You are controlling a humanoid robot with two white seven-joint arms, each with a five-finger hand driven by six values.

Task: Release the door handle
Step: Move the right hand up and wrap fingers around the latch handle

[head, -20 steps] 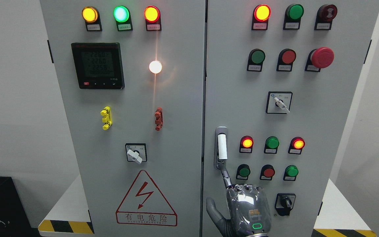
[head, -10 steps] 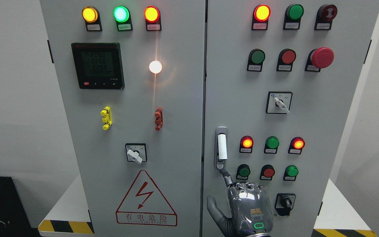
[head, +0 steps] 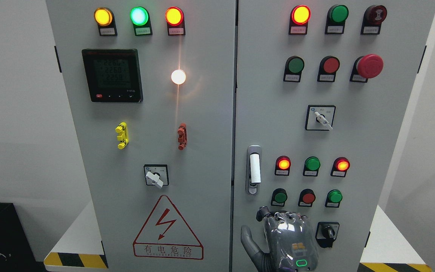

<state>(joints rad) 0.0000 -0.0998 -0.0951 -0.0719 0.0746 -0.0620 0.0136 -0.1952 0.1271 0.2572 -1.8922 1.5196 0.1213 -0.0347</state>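
The door handle is a white upright lever in a silver plate, low on the left edge of the right cabinet door. My right hand is below it, back toward the camera, fingers curled in and thumb out to the left. It holds nothing and there is a clear gap between its knuckles and the handle's lower end. Both cabinet doors look closed. The left arm is out of view.
Rows of lit lamps and push buttons sit just right of the handle. A black rotary switch is beside my hand. A red mushroom stop button is higher up. The left door carries a meter and a warning triangle.
My right index finger, which reached up to the handle's lower end, has drawn back and curled in. The hand has moved slightly to the right.
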